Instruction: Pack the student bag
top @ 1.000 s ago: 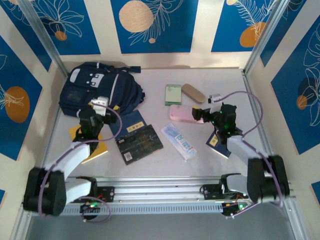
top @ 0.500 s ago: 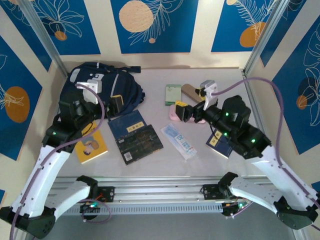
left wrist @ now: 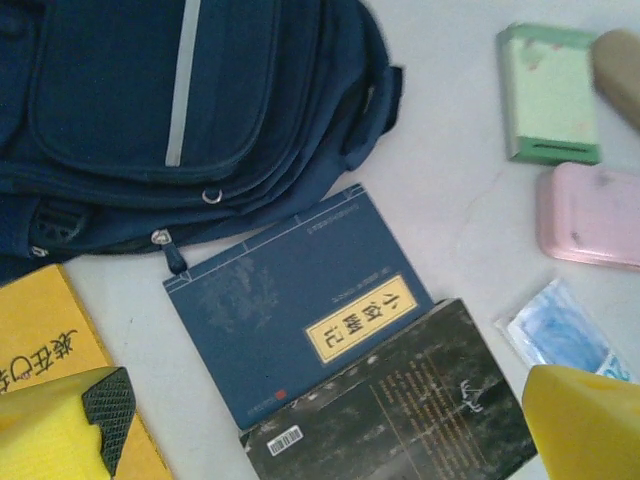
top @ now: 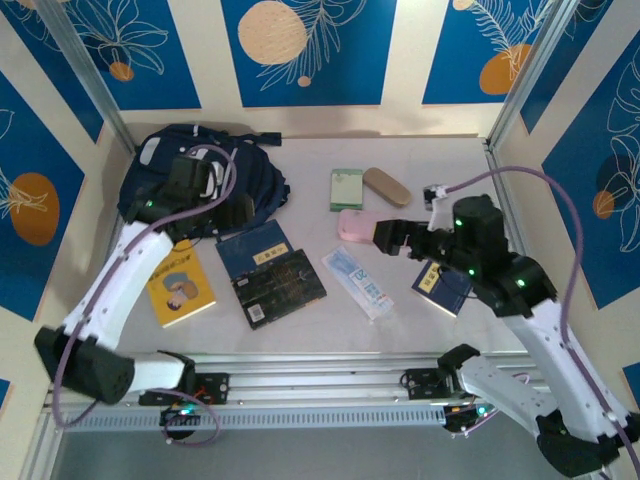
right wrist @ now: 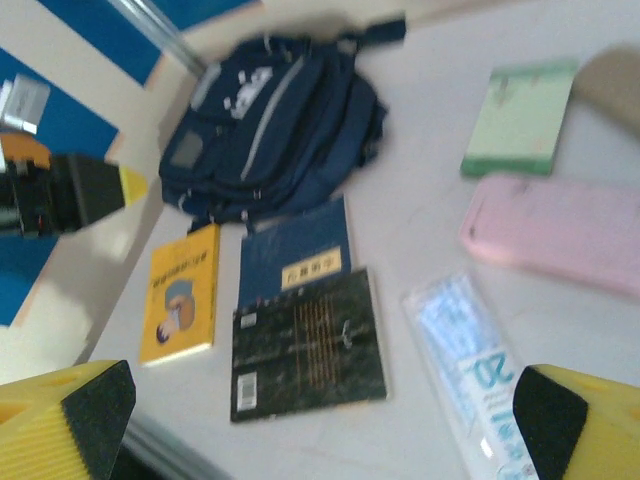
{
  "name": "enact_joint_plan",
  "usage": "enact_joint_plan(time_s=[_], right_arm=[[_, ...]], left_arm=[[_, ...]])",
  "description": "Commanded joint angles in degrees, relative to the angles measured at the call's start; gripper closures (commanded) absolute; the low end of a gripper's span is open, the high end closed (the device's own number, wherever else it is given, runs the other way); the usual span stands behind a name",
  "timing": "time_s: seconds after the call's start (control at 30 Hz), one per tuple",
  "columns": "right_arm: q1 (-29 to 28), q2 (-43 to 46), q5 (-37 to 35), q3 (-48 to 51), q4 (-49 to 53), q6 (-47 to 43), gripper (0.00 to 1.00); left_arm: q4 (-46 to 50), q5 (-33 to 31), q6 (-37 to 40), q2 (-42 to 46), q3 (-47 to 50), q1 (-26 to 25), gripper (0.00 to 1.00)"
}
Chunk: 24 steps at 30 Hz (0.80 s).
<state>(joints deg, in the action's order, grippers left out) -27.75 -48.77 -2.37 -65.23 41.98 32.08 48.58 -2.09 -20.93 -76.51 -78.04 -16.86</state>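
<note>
1. While both arms hang above the table, the student bag (top: 200,180), a large navy backpack, lies flat in the far left corner. Whether its main zip is open cannot be told.
2. The left gripper (left wrist: 325,400) hovers just off the bag's near right edge. Its yellow fingers are spread wide and hold nothing.
3. From that gripper, the bag lies just to the far left. Its zipper pulls face the tool, and a blue book (left wrist: 290,310) sits just beside the same edge.
4. The bag's long axis appears to run from the far left corner toward the table's middle, with its thin light stripe (left wrist: 183,80) across it.
5. The right gripper (top: 385,235) is well apart from the bag, off to its right beside a pink case (top: 362,226). Its jaws are also spread and empty.
6. The left arm is clearly the nearer one, so opening the bag most likely falls to it.
7. A yellow book (top: 180,285) and a black book (top: 280,288) lie on the near side of the bag.
</note>
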Motion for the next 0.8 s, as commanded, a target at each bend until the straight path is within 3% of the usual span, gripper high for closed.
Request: enact_joint_plan(time_s=[0.0, 0.1, 0.23, 0.33, 0.57, 0.67, 0.77], right_arm=[[-0.6, -2.4, 6.3, 2.3, -5.5, 2.4, 0.01], [-0.7, -7.5, 6.4, 2.6, -7.5, 0.9, 0.09], [-1.5, -13.5, 16.4, 3.5, -14.4, -2.6, 0.07], [-3.0, -16.9, 13.2, 3.6, -16.1, -1.0, 0.03], [-2.4, -24.5, 27.2, 2.5, -19.0, -2.4, 0.09], [-3.4, -27.5, 28.7, 2.6, -19.9, -2.1, 0.10], [-3.9, -30.1, 29.2, 2.6, -21.2, -1.2, 0.11]], left_arm=[[-0.3, 5.0, -0.9, -5.5, -5.7, 5.0, 0.00], [-6.5, 10.3, 0.4, -12.6, -9.3, 8.8, 0.00], [-11.4, 12.6, 2.9, -24.6, -16.9, 11.4, 0.07], [-14.0, 16.5, 1.8, -33.1, -22.2, 13.7, 0.15], [-15.3, 20.1, 2.3, -47.5, -33.2, 15.3, 0.23], [-15.4, 24.9, 1.7, -52.1, -36.9, 15.8, 0.30], [-14.7, 23.6, 1.9, -54.8, -38.6, 16.0, 0.30]])
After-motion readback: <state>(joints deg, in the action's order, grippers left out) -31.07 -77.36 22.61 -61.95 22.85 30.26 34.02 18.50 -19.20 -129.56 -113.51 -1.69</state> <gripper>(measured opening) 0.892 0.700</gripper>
